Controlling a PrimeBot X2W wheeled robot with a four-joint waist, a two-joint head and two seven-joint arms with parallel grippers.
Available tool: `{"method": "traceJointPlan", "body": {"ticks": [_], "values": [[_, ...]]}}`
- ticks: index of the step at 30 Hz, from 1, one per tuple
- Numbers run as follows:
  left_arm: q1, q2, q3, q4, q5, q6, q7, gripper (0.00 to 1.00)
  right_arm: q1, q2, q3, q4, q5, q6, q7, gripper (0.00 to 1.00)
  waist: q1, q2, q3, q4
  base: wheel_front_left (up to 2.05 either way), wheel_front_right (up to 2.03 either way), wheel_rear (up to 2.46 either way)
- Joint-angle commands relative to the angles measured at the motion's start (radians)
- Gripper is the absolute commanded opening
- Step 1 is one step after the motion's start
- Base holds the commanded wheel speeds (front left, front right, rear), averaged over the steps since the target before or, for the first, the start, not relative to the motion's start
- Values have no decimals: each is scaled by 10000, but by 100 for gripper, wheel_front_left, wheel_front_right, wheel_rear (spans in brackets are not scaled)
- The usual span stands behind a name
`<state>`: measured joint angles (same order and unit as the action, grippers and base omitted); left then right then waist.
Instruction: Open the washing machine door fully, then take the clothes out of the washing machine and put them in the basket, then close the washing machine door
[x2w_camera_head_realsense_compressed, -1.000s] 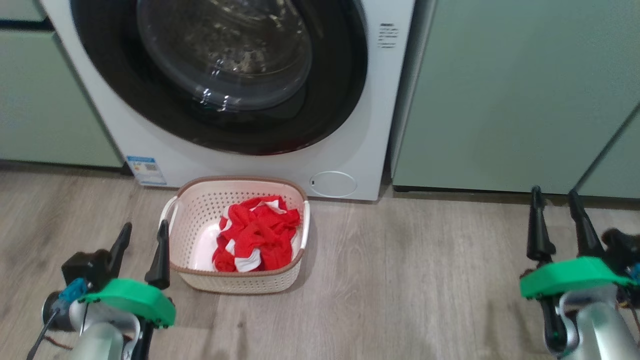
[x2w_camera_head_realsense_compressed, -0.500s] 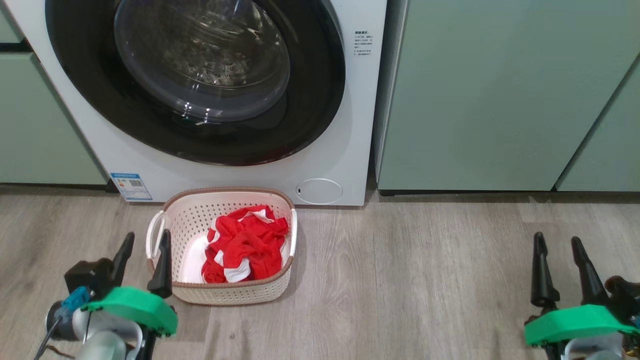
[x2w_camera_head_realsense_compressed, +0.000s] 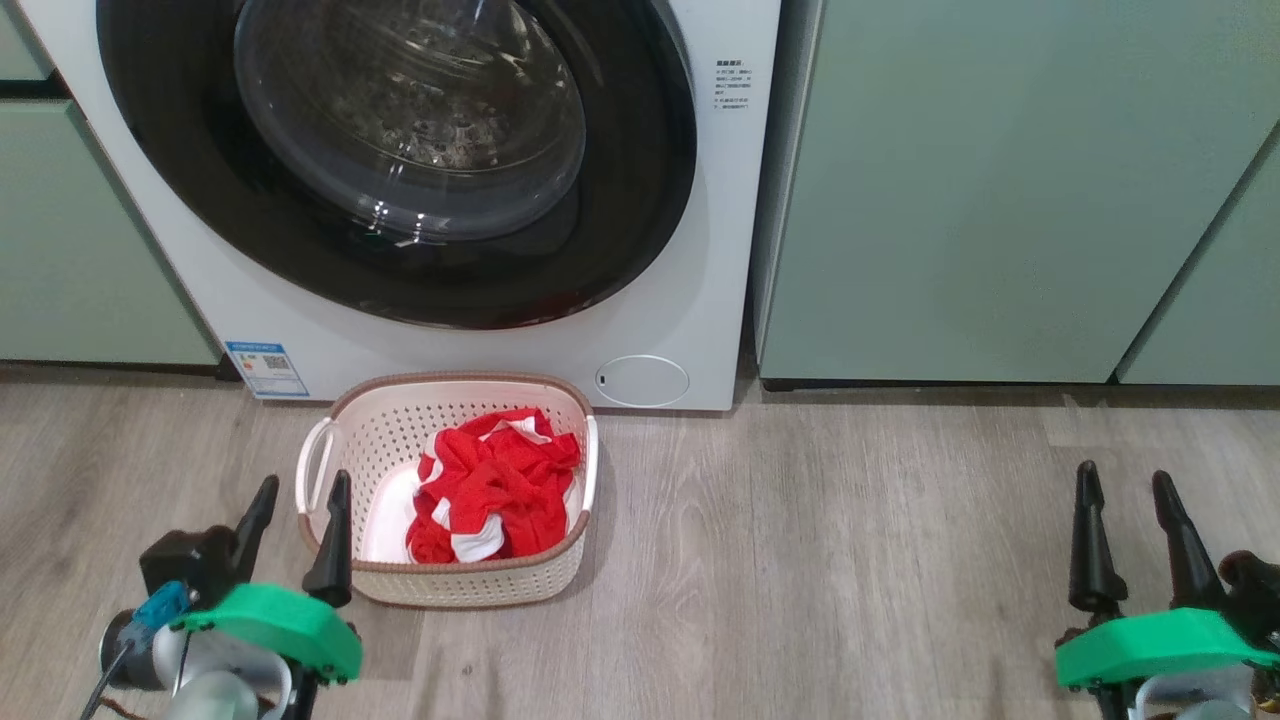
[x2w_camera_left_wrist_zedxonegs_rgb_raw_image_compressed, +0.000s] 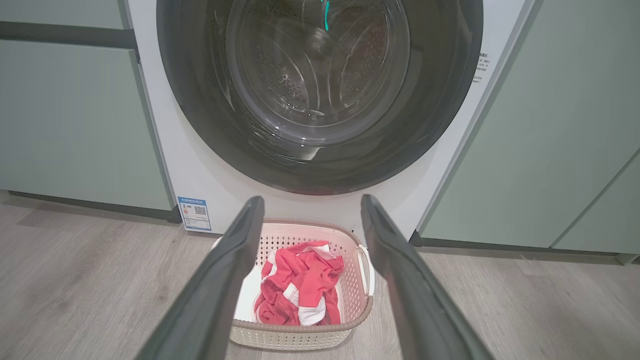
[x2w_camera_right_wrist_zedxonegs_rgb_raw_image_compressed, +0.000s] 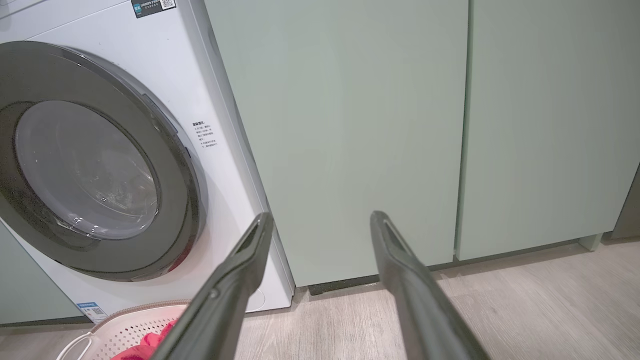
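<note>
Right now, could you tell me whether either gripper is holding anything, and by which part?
Nothing is held: the left gripper and the right gripper both stand open and empty.

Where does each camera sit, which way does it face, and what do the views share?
Head view: on the head, looking forward and down at the door and basket; left gripper and right gripper at the bottom corners.
Left wrist view: on the left wrist, facing door and basket; its fingers show.
Right wrist view: on the right wrist, facing the cabinet, door at left; its fingers show.
All three share door and basket.
</note>
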<state>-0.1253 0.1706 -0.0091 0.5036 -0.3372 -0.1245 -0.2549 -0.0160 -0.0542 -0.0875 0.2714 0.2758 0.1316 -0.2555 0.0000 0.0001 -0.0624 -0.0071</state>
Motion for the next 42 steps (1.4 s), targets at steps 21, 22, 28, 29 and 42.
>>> {"method": "traceJointPlan", "body": {"ticks": [21, 22, 28, 29, 42], "values": [[427, -263, -62, 801, 18, 11, 13, 0, 158, 50, 114, 775, 14, 0, 3, 0, 0, -1, -26, 8, 0, 0, 0], [626, -334, -76, 960, 18, 11, 13, 0, 258, 54, 122, 955, 16, 0, 3, 0, 0, -1, -26, 8, 0, 0, 0], [645, -395, 9, 874, -547, 8, 206, 0, 216, 55, 84, 980, 609, 0, 190, 0, 0, -1, 5, 11, 0, 0, 0], [643, -402, 18, 844, -650, 8, 234, 0, 208, 55, 82, 968, 716, -1, 219, 0, 0, -1, 10, 11, 0, 0, 0], [612, -483, 125, 478, -1874, 1, 568, 0, 107, 53, 59, 828, 1994, -1, 559, 0, 0, -1, 76, 17, 0, 0, 0]]}}
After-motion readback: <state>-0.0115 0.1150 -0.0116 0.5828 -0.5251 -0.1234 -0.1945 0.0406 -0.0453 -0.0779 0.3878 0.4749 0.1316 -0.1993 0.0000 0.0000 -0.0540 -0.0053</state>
